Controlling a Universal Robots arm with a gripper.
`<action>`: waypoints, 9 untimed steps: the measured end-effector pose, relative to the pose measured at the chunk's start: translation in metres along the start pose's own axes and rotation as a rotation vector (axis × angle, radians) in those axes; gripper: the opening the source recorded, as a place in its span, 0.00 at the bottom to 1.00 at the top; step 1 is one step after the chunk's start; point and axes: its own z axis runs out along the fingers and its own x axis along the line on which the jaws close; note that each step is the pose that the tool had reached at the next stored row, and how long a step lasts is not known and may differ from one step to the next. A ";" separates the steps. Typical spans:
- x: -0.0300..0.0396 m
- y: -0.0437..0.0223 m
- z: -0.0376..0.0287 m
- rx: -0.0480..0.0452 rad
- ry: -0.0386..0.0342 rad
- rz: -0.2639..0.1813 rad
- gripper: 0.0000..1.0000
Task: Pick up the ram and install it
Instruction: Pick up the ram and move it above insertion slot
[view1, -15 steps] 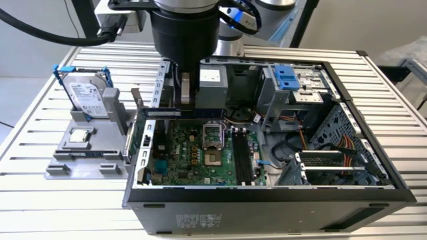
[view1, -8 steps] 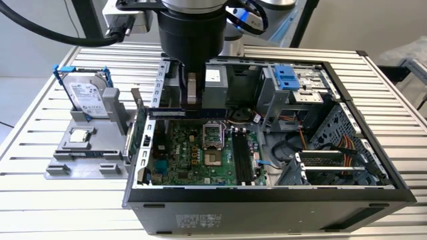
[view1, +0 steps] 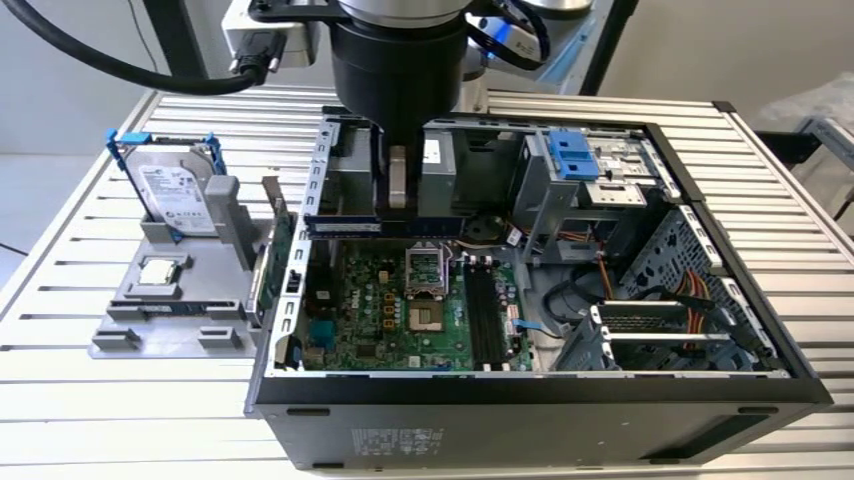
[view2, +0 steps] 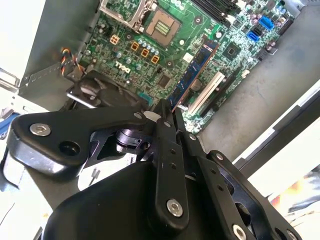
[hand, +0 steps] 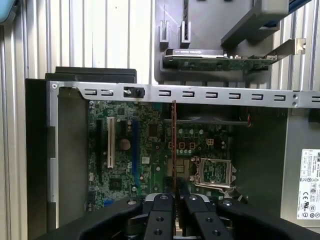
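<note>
The ram (view1: 350, 226) is a thin bluish board, and my gripper (view1: 398, 205) is shut on the middle of it. It hangs over the far left part of the green motherboard (view1: 387, 310) inside the open computer case (view1: 534, 420). The first wrist view has the ram (hand: 174, 145) edge-on, running out from my gripper (hand: 174, 199) above the board. In the second wrist view the ram (view2: 195, 70) points from my gripper (view2: 167, 111) across the motherboard (view2: 150, 30). The long black slots (view1: 483, 315) lie to the exterior view's right of the processor socket (view1: 424, 268), apart from the ram.
A grey fixture (view1: 174, 320) at the exterior view's left holds a hard drive (view1: 174, 195) and a small chip (view1: 158, 270). A green expansion card (view1: 278, 265) stands by the case's left wall. A drive cage with blue clips (view1: 574, 160) and coloured cables (view1: 694, 290) fill the case's right side.
</note>
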 end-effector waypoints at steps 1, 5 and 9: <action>0.0000 -0.0012 0.0000 0.0000 0.0000 0.000 0.00; 0.0000 -0.0076 0.0000 0.0000 0.0000 0.000 0.00; 0.0001 -0.0146 0.0000 0.0000 0.0000 0.000 0.00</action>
